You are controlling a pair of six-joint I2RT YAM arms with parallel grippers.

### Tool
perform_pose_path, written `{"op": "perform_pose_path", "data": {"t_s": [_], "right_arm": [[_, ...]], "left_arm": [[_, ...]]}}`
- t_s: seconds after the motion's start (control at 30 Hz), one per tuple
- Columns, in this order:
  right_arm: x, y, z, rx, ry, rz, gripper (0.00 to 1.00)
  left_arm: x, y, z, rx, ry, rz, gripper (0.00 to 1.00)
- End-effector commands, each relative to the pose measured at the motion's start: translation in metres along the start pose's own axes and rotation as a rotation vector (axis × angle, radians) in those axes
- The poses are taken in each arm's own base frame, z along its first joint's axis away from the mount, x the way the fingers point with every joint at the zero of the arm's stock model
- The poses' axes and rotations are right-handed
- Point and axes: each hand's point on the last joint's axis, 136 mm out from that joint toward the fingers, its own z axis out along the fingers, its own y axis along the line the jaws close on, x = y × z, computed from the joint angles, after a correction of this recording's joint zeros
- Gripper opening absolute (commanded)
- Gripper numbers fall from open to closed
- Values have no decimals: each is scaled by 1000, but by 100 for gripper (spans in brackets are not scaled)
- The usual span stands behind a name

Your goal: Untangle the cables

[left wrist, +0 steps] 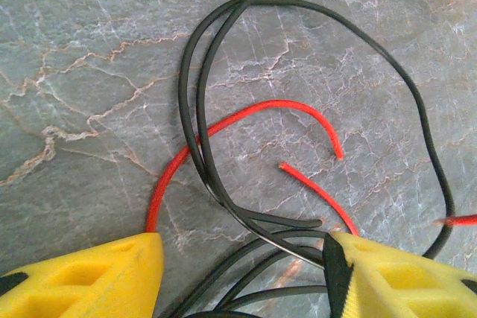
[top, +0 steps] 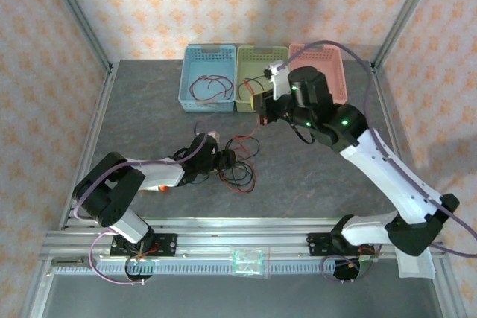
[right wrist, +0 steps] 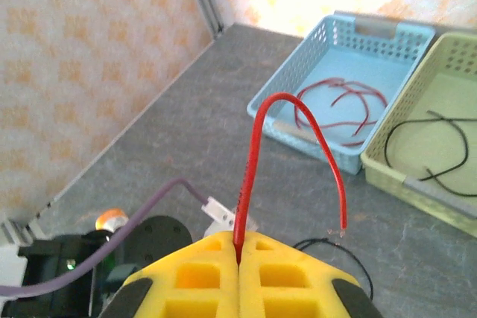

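Note:
A tangle of black cables point(top: 240, 176) and red cables point(top: 244, 141) lies mid-table. My left gripper point(top: 228, 160) rests low at the tangle's left side. In its wrist view the gripper point(left wrist: 242, 277) is open, with several black cable point(left wrist: 195, 121) strands running between the yellow fingers point(left wrist: 82, 277), and a red cable point(left wrist: 223, 126) arcing past the left finger. My right gripper point(top: 262, 113) hovers above the tangle in front of the baskets. Its wrist view has the gripper point(right wrist: 238, 258) shut on a red cable point(right wrist: 252, 154) that arches up and droops to a free end.
Three baskets stand in a row at the back: a blue basket point(top: 188, 80) holding red cables point(top: 209, 87), a green basket point(top: 244, 103) holding a black cable point(right wrist: 432, 147), and a pink basket point(top: 337, 72). Metal frame posts border the table.

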Motion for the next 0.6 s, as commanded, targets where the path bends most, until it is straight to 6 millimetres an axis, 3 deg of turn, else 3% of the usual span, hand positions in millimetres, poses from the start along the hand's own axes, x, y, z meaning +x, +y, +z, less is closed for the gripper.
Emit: {"op": "perform_pose_path", "data": {"t_s": [0.0, 0.1, 0.13, 0.27, 0.47, 0.57], "right_arm": [[-48, 10, -38, -29, -184, 28, 0], [-64, 12, -49, -46, -258, 47, 0], [-71, 16, -61, -62, -301, 52, 0], [-76, 15, -69, -61, -341, 62, 0], [-68, -21, -57, 129, -328, 115, 0], [-65, -41, -53, 236, -335, 173, 0]], "left_arm": [[19, 22, 6, -91, 55, 18, 62], [20, 23, 7, -97, 56, 18, 62], [21, 24, 7, -99, 57, 18, 62], [21, 25, 6, -102, 52, 16, 62], [-8, 9, -20, -87, -65, 54, 64], [-33, 0, -47, -87, -186, 84, 65]]}}
